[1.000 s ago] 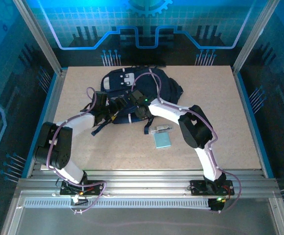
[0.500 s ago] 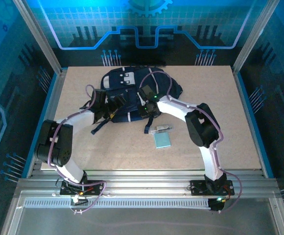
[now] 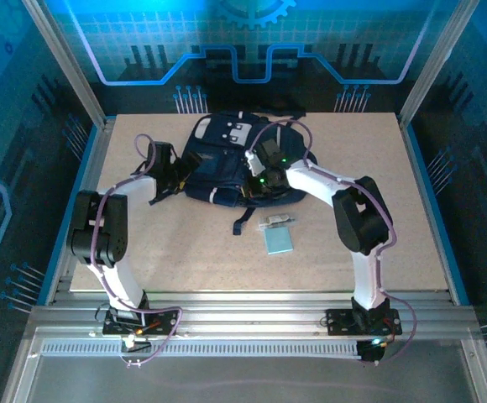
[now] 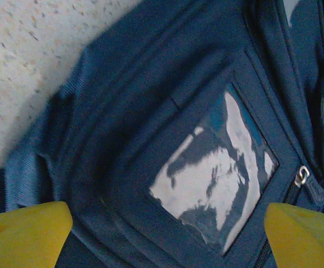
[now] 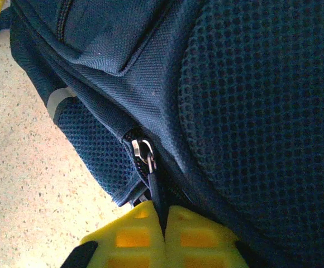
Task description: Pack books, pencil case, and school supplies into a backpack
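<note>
Backpack (image 3: 227,155) of navy fabric with pale patches lies flat toward the far edge of the tabletop (image 3: 395,210), roughly midway between the left and right edges; a dark strap (image 3: 245,220) trails from it toward the near edge. The left fingers (image 3: 179,178) sit at the backpack's left side; in the left wrist view these yellow fingers (image 4: 22,234) stand wide apart, gripping nothing, with a clear window pocket (image 4: 212,173) on the navy cloth between them and a small metal zipper tab (image 4: 301,176) just beside the pocket's corner. The right fingers (image 3: 256,180) press against the backpack's near-right side; in the right wrist view the yellow fingers (image 5: 173,234) are closed together on the black zipper pull (image 5: 157,195), which hangs from a silvery slider (image 5: 142,151) where smooth fabric meets a mesh panel (image 5: 262,111) (bare tabletop shows at the left of that view). Nearer the near edge, apart from the backpack, a light-blue pad (image 3: 278,240) lies flat; a small silvery-grey item (image 3: 276,222) lies just beside its far edge, too small to make out in detail.
</note>
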You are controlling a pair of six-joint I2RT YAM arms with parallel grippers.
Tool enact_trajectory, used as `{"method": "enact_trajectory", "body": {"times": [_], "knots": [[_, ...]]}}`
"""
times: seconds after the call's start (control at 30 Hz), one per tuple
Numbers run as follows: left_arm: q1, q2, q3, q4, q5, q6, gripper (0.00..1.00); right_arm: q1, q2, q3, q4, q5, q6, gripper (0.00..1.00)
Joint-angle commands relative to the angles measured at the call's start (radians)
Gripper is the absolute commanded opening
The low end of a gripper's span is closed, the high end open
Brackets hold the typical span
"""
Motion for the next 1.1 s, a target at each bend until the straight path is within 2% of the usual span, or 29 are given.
{"method": "enact_trajectory", "body": {"times": [0.0, 0.13, 0.27, 0.43, 0.53, 0.63, 0.77, 0.93, 1.07], "knots": [[0.038, 0.048, 0.02, -0.062, -0.088, 0.046, 0.92, -0.047, -0.044, -0.032, -0.139, -0.004, -0.012, 0.0], [0.04, 0.091, 0.067, -0.068, -0.101, 0.054, 0.92, -0.041, -0.082, -0.066, -0.165, -0.019, -0.022, 0.0], [0.039, 0.121, 0.123, -0.09, -0.048, 0.033, 0.92, -0.044, -0.11, -0.121, -0.107, -0.078, 0.008, 0.0], [0.03, -0.067, -0.039, 0.003, -0.003, -0.089, 0.94, -0.033, -0.095, -0.079, -0.032, -0.177, 0.064, 0.0], [0.015, -0.178, -0.122, 0.02, 0.012, -0.163, 0.95, -0.021, -0.078, -0.016, -0.048, -0.207, 0.069, 0.0], [-0.032, -0.24, -0.19, 0.069, 0.015, -0.255, 0.95, 0.001, -0.072, 0.038, -0.08, -0.19, 0.047, 0.0], [-0.104, -0.245, -0.254, 0.166, 0.005, -0.4, 0.94, 0.038, -0.064, 0.099, -0.128, -0.118, -0.003, 0.0], [-0.179, -0.149, -0.259, 0.305, 0.004, -0.549, 0.93, 0.074, -0.049, 0.135, -0.155, -0.069, -0.035, 0.0], [-0.197, -0.066, -0.236, 0.395, -0.002, -0.616, 0.89, 0.117, -0.033, 0.167, -0.204, 0.051, -0.101, 0.0]]}}
